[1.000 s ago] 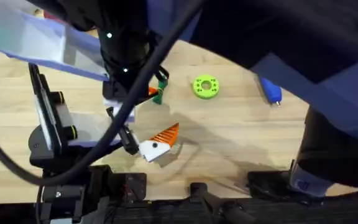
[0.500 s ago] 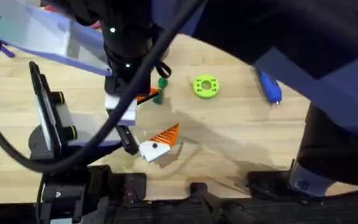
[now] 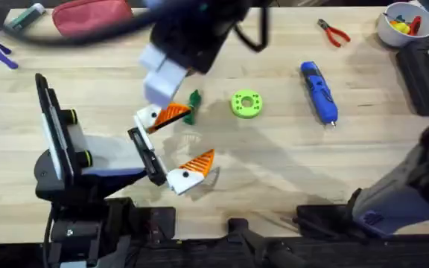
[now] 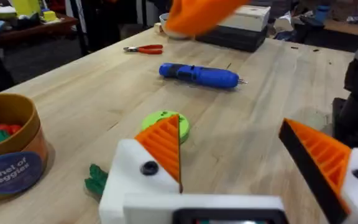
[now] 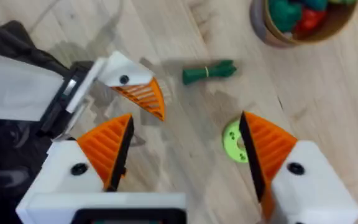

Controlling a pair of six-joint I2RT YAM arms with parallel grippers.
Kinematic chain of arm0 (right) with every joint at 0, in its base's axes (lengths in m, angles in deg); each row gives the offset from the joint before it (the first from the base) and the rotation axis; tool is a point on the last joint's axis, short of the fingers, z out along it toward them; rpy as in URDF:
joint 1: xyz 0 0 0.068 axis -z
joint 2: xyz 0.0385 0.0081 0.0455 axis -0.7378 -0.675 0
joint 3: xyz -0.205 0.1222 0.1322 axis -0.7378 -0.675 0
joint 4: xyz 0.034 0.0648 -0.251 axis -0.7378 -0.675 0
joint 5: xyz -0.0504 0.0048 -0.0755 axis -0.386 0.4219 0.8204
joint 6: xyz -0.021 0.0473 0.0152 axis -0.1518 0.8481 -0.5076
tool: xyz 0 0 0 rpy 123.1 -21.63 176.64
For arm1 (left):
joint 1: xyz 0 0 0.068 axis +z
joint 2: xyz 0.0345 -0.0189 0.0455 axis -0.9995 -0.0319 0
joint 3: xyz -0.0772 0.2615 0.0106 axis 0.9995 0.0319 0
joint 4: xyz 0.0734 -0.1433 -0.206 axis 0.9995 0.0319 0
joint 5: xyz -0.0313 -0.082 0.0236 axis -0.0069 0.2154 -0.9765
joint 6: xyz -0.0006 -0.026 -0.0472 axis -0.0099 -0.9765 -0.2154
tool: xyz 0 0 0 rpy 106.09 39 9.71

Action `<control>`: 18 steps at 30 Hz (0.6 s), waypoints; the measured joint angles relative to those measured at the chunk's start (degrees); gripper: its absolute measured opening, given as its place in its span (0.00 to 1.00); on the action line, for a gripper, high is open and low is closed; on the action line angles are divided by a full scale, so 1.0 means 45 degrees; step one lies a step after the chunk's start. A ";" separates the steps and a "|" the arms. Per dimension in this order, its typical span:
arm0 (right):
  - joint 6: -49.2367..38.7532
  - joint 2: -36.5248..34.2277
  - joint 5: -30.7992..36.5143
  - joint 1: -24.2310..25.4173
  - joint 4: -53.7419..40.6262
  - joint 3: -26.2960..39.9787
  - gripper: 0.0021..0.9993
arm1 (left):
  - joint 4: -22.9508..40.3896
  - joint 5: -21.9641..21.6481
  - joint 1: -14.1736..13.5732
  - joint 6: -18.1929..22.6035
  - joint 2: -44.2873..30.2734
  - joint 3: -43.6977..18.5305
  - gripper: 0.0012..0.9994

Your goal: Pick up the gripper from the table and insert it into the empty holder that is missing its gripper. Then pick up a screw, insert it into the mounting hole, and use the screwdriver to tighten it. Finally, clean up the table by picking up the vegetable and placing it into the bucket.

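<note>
My right gripper (image 5: 185, 155) hangs with its jaws wide apart and nothing between them. My left gripper (image 3: 186, 138) is also spread wide and empty, low over the table.

All four white finger blocks carry an orange wedge, so I judge the insertion done. Each block shows a dark spot at its mounting hole, but I cannot tell whether that is a tightened screw. The screwdriver (image 3: 319, 91) lies flat on the wood, well off to my right, with neither hand on it.

What is plainly left is the clean-up. The vegetable (image 5: 209, 72) lies on the table, not yet in the bucket (image 5: 300, 18), which stands near it with toy pieces already inside.

The upper finger of my left gripper sits just beside the vegetable and crowds one end of it. The green disc (image 5: 232, 140) lies near its other side. Red-handled pliers (image 3: 334, 31) and a white bowl (image 3: 384, 31) sit at the far right, well clear.
</note>
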 joint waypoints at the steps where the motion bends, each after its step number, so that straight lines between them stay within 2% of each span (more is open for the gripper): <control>1: 0.0189 0.0127 0.0000 0.0159 -0.0061 -0.0007 0.99 | 0.0000 0.0000 0.0000 0.0001 0.0000 0.0000 0.99; 4: 0.0666 0.0539 -0.0005 0.0656 -0.0012 -0.0390 0.99 | 0.0000 0.0000 0.0000 0.0000 0.0000 0.0000 0.99; 7: 0.1223 0.1148 -0.0015 0.1223 0.0208 -0.1536 0.99 | 0.0000 -0.0001 0.0000 0.0000 -0.0001 0.0000 0.99; 13: 0.2753 0.2999 0.0099 0.2913 0.1179 -0.5102 0.99 | 0.0000 0.0000 0.0000 0.0000 -0.0005 0.0000 0.99; 18: 0.3862 0.4997 0.0536 0.5152 0.1925 -0.8164 0.99 | 0.0000 0.0000 0.0000 0.0000 0.0000 0.0000 0.99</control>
